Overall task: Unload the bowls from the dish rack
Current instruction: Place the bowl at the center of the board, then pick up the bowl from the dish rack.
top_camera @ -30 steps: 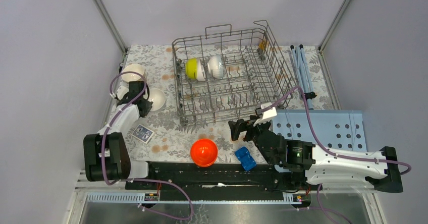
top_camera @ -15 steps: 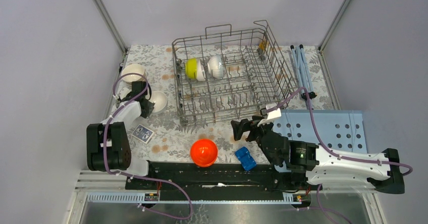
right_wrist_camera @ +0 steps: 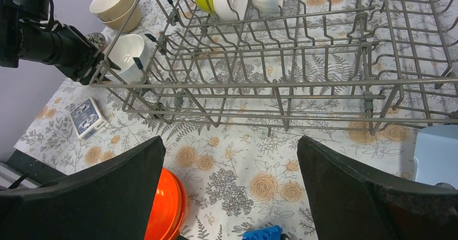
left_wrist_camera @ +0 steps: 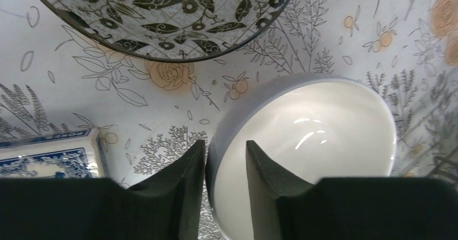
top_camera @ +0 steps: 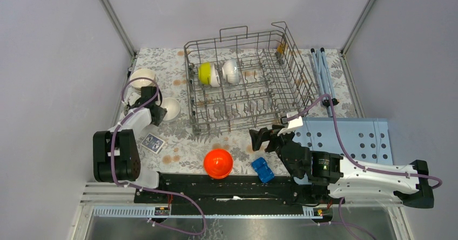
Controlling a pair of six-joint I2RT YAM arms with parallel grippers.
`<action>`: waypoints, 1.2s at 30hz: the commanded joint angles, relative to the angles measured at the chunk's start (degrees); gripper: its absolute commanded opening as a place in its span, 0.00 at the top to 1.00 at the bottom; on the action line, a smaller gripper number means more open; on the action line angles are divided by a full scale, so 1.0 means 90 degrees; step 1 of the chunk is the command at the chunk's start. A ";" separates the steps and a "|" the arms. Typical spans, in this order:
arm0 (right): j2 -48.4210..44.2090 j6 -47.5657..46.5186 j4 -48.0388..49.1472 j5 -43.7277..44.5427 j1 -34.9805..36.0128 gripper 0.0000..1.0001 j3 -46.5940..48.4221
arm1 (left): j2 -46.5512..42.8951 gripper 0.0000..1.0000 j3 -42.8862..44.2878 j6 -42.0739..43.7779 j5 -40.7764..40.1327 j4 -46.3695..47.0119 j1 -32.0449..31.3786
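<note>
The grey wire dish rack (top_camera: pixel 302 88) stands at the back centre, also in the right wrist view (right_wrist_camera: pixel 281 83). In it stand a yellow-green bowl (top_camera: pixel 204 73) and two white bowls (top_camera: pixel 231 71). An orange bowl (top_camera: pixel 218 162) stands upright on the mat in front. A beige stack (top_camera: pixel 142 78) sits at the far left. My left gripper (top_camera: pixel 155 109) is opening around the rim of a white bowl (left_wrist_camera: pixel 318 137) resting on the mat, one finger inside and one outside. A patterned bowl (left_wrist_camera: pixel 162 13) lies just beyond. My right gripper (right_wrist_camera: pixel 229 142) is wide open and empty, before the rack's front.
A blue toy car (top_camera: pixel 263 170) lies by the right arm, next to the orange bowl. A card deck (top_camera: pixel 153 142) lies near the left arm. A light-blue perforated board (top_camera: pixel 351 134) is at the right. Blue folded rods (top_camera: pixel 322 75) lie beside the rack.
My left gripper has shifted the white bowl slightly to the right and nearer. My right gripper has edged a little to the right, still open.
</note>
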 commanded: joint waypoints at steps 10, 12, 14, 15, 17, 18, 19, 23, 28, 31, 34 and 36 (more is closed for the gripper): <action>0.0217 -0.0665 -0.0205 0.0209 0.0011 0.00 0.0963 | -0.1692 0.23 0.0105 0.0255 0.0498 0.0063 0.0010; 0.0536 -0.0998 -0.0406 0.0246 -0.0003 0.00 0.1514 | -0.2129 0.10 0.0162 0.0379 0.0542 0.0002 0.0003; 0.0957 -0.1272 -0.0549 0.0216 -0.0183 0.00 0.2096 | -0.2487 0.02 0.0280 0.0518 0.0591 -0.0086 0.0002; 0.1149 -0.1405 -0.0569 0.0093 -0.0327 0.00 0.2381 | -0.2621 0.01 0.0370 0.0588 0.0623 -0.0132 0.0004; 0.1542 -0.1544 -0.0611 -0.0439 -0.0709 0.00 0.2891 | -0.2832 0.01 0.0537 0.0732 0.0696 -0.0206 0.0002; 0.1747 -0.1594 -0.0653 -0.0659 -0.0891 0.00 0.3136 | -0.2916 0.01 0.0654 0.0817 0.0722 -0.0245 0.0001; 0.1943 -0.1633 -0.0662 -0.0845 -0.1066 0.00 0.3362 | -0.2995 0.01 0.0725 0.0917 0.0784 -0.0255 0.0002; 0.2779 -0.1747 -0.0485 -0.1370 -0.1820 0.00 0.4111 | -0.3186 0.01 0.0904 0.1331 0.1465 0.0053 -0.0088; 0.3671 -0.1171 0.0312 -0.3082 -0.3424 0.00 0.4434 | -0.2948 0.01 0.1041 0.2091 0.0091 0.0857 -0.2036; 0.4274 -0.0854 0.0231 -0.4610 -0.4436 0.00 0.4819 | -0.2436 0.01 0.1379 0.2370 -0.0265 0.0859 -0.2760; 0.4652 -0.0622 0.1481 -0.6223 -0.5225 0.00 0.4440 | -0.2201 0.01 0.1484 0.2478 0.0067 0.0876 -0.2787; 0.5114 -0.0288 0.1853 -0.6935 -0.5698 0.01 0.4511 | -0.2180 0.01 0.1422 0.2563 0.0215 0.0874 -0.2784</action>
